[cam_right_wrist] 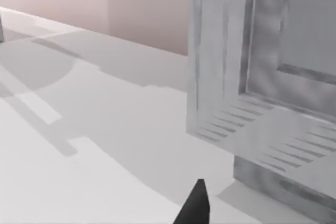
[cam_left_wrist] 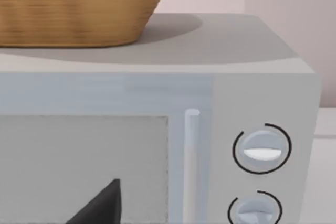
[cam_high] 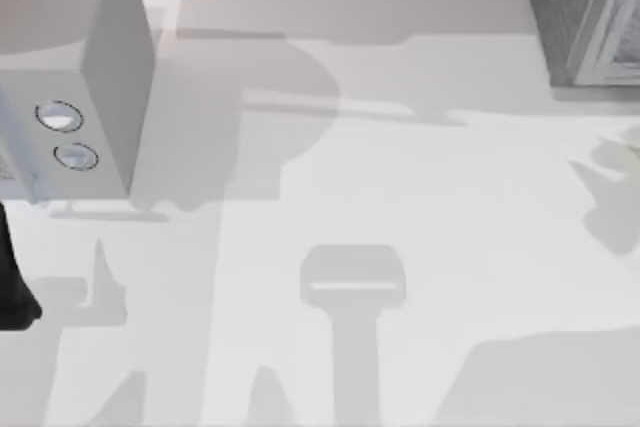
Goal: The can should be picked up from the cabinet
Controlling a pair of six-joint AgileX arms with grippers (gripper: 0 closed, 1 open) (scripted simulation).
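Cabinet (cam_high: 580,17) at upper right, front panel closed; right end effector (cam_right_wrist: 195,205) near, finger state unclear; best approached squarely.

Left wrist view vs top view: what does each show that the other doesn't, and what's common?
Left wrist view alone: a wicker basket standing on the microwave's top, the door window and the upright door handle, plus one dark fingertip of the left gripper low in the picture.

Top view alone: the streaky grey cabinet at the table's far right corner, and the white table crossed by arm shadows.

Both: the light grey microwave with its two round dials, at the table's left.
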